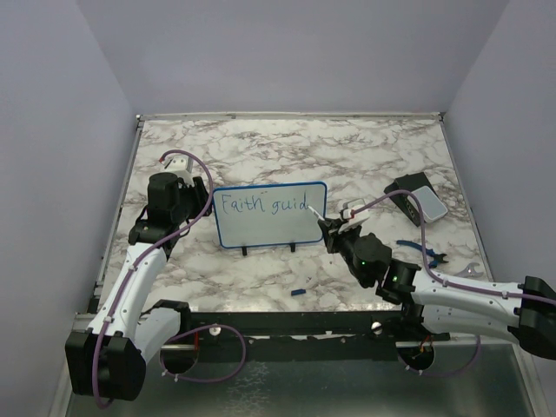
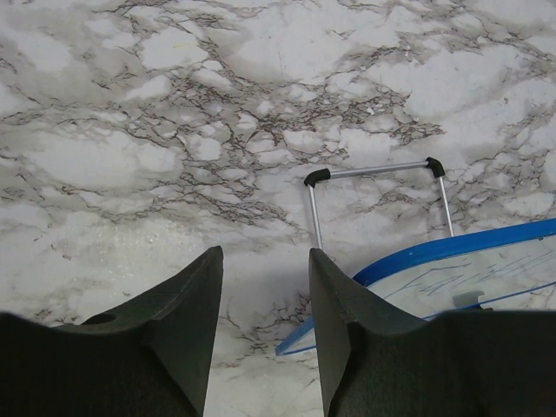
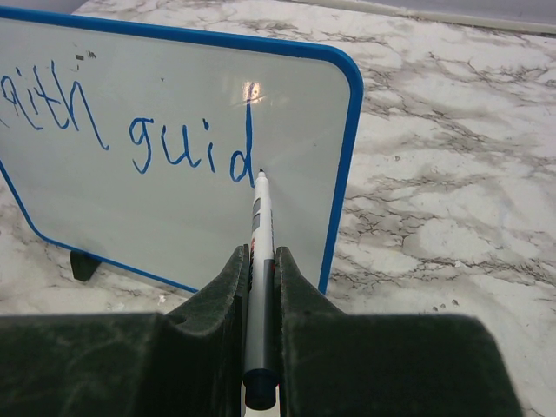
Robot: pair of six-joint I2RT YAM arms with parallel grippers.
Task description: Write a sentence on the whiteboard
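whiteboard (image 1: 269,215) stands upright at centre of the top view, on the marble table (image 1: 347,148). sentence (image 1: 265,206) in blue reads "faith guid" along the upper line; lower half blank. right gripper (image 3: 261,254) clamped on a marker (image 3: 259,208), tip at the board just right of the "d". left gripper (image 2: 265,254) gapes, nothing between its jaws, by the board's left edge. judgement: second word unfinished, more writing left

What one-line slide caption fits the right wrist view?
Right gripper holds a marker at the whiteboard, beside blue writing "guid".
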